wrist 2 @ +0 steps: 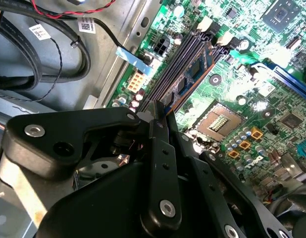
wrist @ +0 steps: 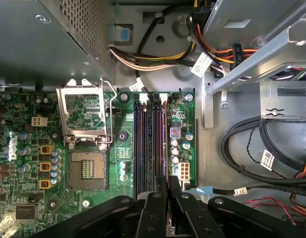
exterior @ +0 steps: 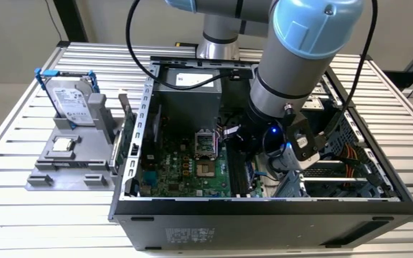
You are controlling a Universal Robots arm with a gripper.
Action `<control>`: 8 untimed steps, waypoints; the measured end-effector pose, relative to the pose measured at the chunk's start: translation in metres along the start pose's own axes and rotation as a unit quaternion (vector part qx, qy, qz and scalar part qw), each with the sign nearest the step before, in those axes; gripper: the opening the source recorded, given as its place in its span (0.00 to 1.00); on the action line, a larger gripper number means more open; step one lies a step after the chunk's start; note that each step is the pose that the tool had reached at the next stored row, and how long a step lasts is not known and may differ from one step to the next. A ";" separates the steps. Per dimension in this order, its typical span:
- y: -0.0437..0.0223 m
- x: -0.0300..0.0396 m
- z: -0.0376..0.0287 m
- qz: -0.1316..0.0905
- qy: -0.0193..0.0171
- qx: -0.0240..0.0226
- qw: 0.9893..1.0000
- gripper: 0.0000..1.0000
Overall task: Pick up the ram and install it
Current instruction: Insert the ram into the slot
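We see the black two-fingered gripper point(wrist: 168, 191) closed on the thin green ram stick point(wrist 2: 192, 74), which stands on edge in the dark memory slots point(wrist: 148, 144) of the large green motherboard point(wrist: 118, 163), just beside the open silver processor socket point(wrist: 86, 168).

Slatted metal table point(exterior: 20, 215) before a plain wall point(exterior: 13, 21).

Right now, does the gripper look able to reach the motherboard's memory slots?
Probably yes. The gripper hangs inside the open case, directly over the memory slots, apparently shut on the ram, which lies along one slot. The cables and drive cage sit aside, leaving the way free.
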State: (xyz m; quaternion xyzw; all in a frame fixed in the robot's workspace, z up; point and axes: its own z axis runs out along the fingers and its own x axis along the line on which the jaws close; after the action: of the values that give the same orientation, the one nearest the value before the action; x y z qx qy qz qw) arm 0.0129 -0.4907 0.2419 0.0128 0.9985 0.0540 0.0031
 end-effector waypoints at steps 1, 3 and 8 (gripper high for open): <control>0.0000 0.0000 0.0000 0.000 0.000 0.000 1.000 0.00; 0.0000 0.0000 0.0000 0.000 0.000 0.000 1.000 0.00; -0.0018 0.0000 0.0000 0.002 -0.001 -0.011 1.000 0.00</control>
State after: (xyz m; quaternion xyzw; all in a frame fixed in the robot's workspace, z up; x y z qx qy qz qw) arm 0.0128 -0.4925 0.2416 0.0150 0.9978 0.0647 0.0039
